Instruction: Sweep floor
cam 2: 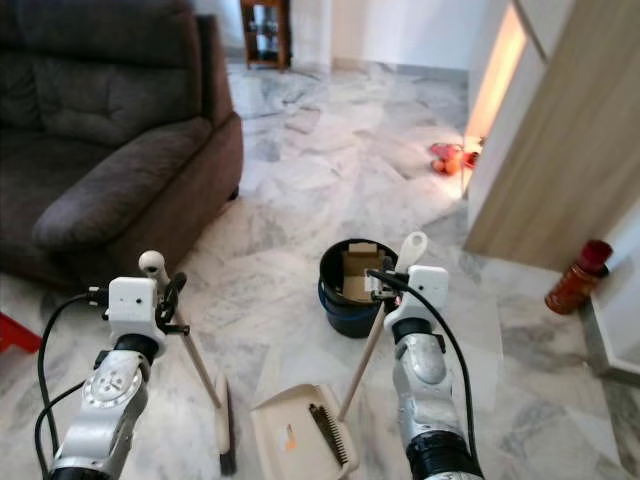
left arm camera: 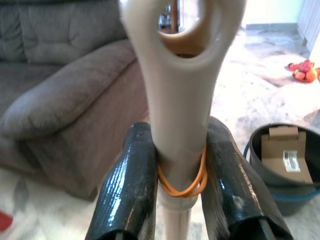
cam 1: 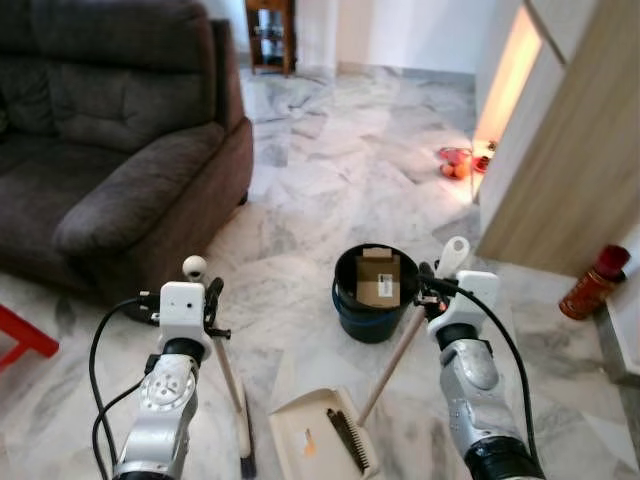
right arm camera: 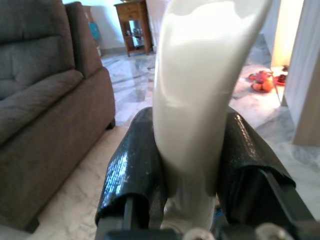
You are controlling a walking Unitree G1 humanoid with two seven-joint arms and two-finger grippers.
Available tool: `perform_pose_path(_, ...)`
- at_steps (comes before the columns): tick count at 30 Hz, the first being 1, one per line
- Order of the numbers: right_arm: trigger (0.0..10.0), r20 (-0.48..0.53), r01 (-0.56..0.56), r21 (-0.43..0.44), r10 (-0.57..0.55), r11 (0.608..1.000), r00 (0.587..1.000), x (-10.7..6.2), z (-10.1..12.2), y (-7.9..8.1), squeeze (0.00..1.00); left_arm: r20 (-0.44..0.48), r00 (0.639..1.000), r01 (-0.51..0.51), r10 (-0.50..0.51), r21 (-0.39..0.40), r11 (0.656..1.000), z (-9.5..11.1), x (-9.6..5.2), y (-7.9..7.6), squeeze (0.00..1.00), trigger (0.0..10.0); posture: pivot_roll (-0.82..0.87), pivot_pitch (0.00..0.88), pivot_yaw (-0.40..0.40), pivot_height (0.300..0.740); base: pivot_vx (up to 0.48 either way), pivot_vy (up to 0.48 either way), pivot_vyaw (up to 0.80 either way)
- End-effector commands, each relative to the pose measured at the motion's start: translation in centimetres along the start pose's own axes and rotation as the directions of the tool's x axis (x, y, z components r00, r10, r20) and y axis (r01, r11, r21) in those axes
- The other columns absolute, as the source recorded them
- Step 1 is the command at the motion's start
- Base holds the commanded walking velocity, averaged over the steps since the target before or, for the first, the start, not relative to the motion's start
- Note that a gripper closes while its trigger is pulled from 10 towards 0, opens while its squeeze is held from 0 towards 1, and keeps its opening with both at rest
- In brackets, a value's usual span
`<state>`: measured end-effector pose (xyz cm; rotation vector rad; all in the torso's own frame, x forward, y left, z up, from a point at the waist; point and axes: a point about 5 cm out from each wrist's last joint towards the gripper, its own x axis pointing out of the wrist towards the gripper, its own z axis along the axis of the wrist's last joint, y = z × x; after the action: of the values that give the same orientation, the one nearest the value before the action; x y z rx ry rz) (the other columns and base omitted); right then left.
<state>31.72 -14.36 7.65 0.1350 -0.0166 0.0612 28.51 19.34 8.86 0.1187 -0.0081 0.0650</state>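
The left gripper pinched the cream broom handle near its top, fingers pressed against it. The right gripper clamped the dustpan handle; the dustpan sat on the marble floor beside a bucket. Both tools looked light, stiff and smooth, likely to twist in a loose hold.

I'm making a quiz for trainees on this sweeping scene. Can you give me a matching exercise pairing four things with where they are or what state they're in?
Things:
1. broom handle
2. dustpan handle
3. cardboard box
4. red bottle

Places or states:
A. inside the dark bucket
B. clamped in the left tool
C. on the floor by the wooden panel
D. clamped in the right tool

Pairs: 1-B, 2-D, 3-A, 4-C
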Motion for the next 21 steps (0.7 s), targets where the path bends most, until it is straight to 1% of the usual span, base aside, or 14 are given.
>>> perform_pose_path(1,10.0,0.046,0.023,0.028,-0.024,0.999,0.999,0.23,0.92,-0.46,0.00,0.050,0.999,0.008,-0.008,0.007,1.000,1.05,0.35,-0.25,0.00,10.0,0.15,0.000,0.044,0.740,0.296,0.000,0.00)
perform_pose_path(8,10.0,0.029,0.040,0.022,-0.041,0.999,0.999,0.31,0.77,-0.67,0.00,0.050,0.999,0.009,-0.010,0.007,1.000,1.07,0.37,-0.31,0.00,10.0,0.15,0.000,0.042,0.740,0.298,0.000,0.00)
perform_pose_path(11,10.0,0.026,0.046,0.027,-0.047,0.999,0.999,0.32,0.74,-0.73,0.00,0.049,0.999,0.009,-0.009,0.005,1.000,1.06,0.36,-0.31,0.00,10.0,0.15,0.000,0.042,0.740,0.299,0.000,-0.71)
perform_pose_path(20,10.0,0.030,0.075,0.002,-0.075,0.997,0.997,0.37,0.82,-1.09,0.00,0.049,0.999,0.011,-0.011,0.001,1.000,1.04,0.31,-0.43,0.00,10.0,0.16,0.000,0.037,0.740,0.298,0.000,-0.80)
perform_pose_path(21,10.0,0.033,0.079,-0.003,-0.079,0.997,0.996,0.36,0.86,-1.11,0.00,0.049,0.999,0.012,-0.012,0.000,1.000,1.04,0.30,-0.42,0.00,10.0,0.16,0.000,0.036,0.740,0.300,0.000,0.00)
